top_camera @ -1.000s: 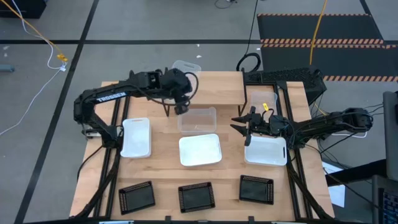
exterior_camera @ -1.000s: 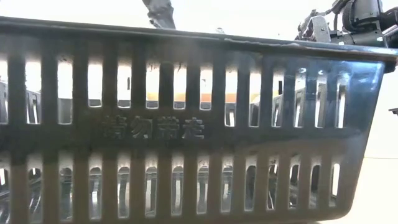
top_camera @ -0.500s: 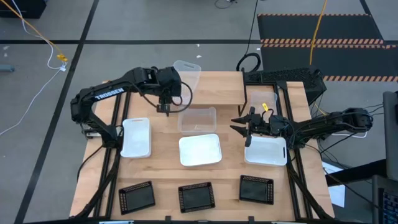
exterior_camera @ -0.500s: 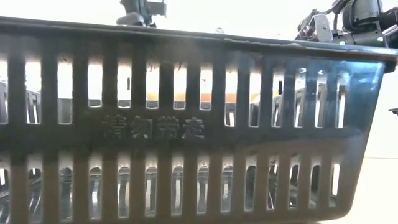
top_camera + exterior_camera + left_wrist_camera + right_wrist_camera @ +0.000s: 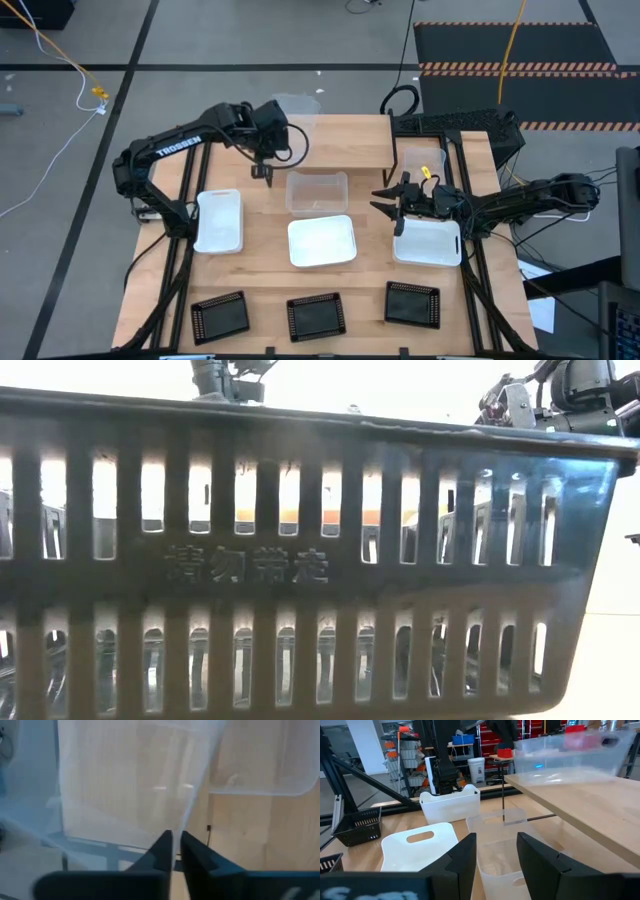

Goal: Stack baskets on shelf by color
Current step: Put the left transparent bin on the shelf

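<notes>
My left gripper point(image 5: 263, 168) is shut on a clear basket point(image 5: 297, 112), held up and tilted over the table's far left, by the left end of the wooden shelf point(image 5: 350, 145). It also shows in the low view point(image 5: 225, 375). A second clear basket point(image 5: 317, 190) stands on the table in front of the shelf, and a third point(image 5: 421, 162) at its right end. Three white baskets point(image 5: 322, 241) stand in the middle row and three black ones point(image 5: 316, 317) along the near edge. My right gripper point(image 5: 386, 205) is open and empty beside the right white basket point(image 5: 428, 242). My left gripper pinches a thin edge of the clear basket's wall point(image 5: 176, 836) between its two fingers point(image 5: 162, 851). The fingers point down, slanting toward the table's right. The basket is lifted clear and tilted, reaching away from the fingertips toward the far right. Which edge it is, I cannot tell.
A black basket point(image 5: 300, 560) stands right in front of the low camera and fills its view. The shelf's thin black leg point(image 5: 503, 805) stands by the middle clear basket point(image 5: 495, 845). Bare table lies between the left white basket point(image 5: 220, 220) and the far edge.
My left gripper has gone toward the table's left edge, carrying the clear basket with it. The basket has tipped on the way and stays clear of the table.
</notes>
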`<control>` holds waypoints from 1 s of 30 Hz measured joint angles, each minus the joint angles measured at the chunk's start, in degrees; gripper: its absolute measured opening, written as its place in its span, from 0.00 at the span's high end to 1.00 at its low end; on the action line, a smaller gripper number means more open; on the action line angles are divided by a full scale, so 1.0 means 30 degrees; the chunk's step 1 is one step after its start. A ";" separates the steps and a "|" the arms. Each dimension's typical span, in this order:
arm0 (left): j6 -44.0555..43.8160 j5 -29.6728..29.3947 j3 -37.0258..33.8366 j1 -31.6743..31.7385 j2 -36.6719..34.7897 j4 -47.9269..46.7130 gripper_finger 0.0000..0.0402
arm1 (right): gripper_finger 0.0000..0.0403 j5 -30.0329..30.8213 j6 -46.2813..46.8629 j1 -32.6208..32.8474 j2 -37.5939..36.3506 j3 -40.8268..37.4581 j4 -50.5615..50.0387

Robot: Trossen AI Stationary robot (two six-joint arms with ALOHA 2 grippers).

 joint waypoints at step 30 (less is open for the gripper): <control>-0.1529 -0.3555 0.0553 -0.2816 0.0000 -0.0255 0.60 | 0.67 0.0000 0.0058 -0.0007 -0.0002 0.0000 0.0008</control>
